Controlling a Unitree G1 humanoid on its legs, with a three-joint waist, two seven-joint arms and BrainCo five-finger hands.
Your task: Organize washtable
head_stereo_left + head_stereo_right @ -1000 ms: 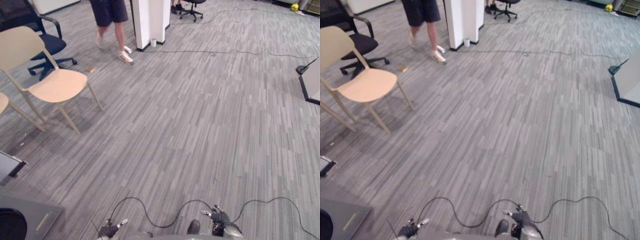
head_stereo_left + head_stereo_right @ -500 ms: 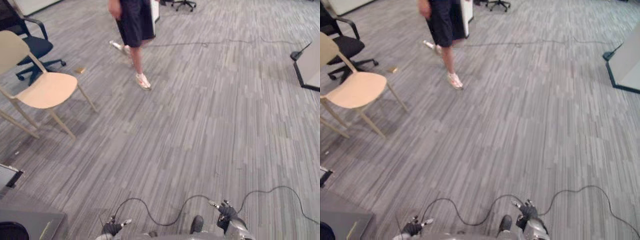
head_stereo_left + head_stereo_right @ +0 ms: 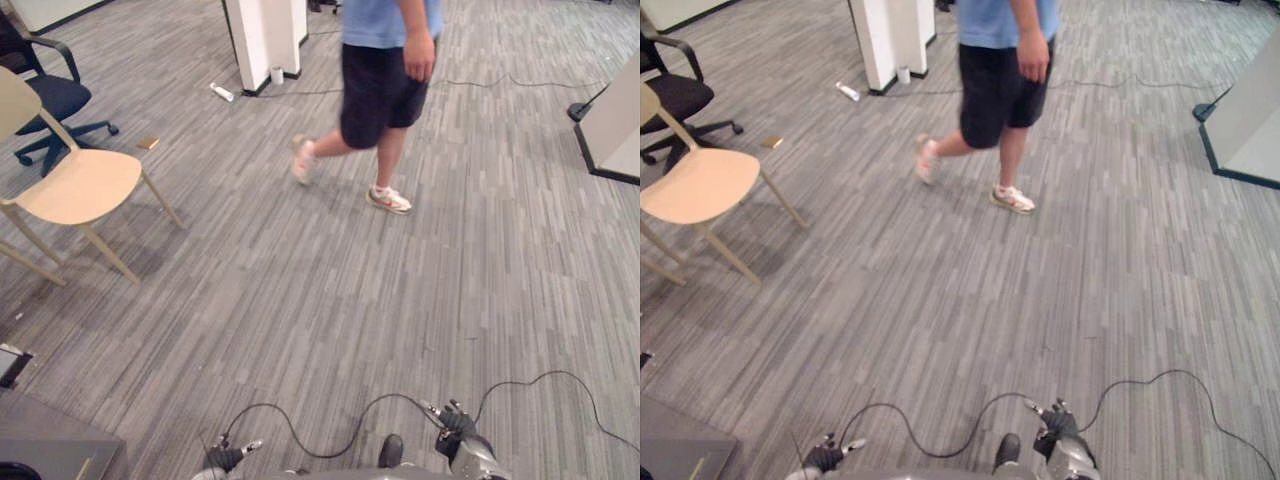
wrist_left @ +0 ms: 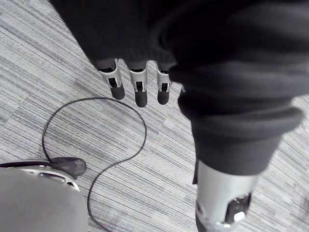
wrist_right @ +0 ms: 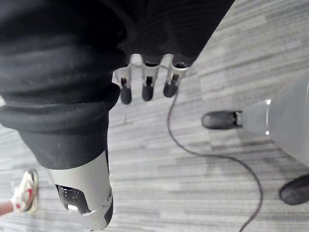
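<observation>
The floor is matt, streaked grey, probably carpet; the chair smooth, pale.

fingers of the right hand hang straight over the grey floor.

Grey striped carpet floor carries a beige chair at nine o'clock, a dark office chair at ten, and a white pillar and a walking person at twelve.
</observation>
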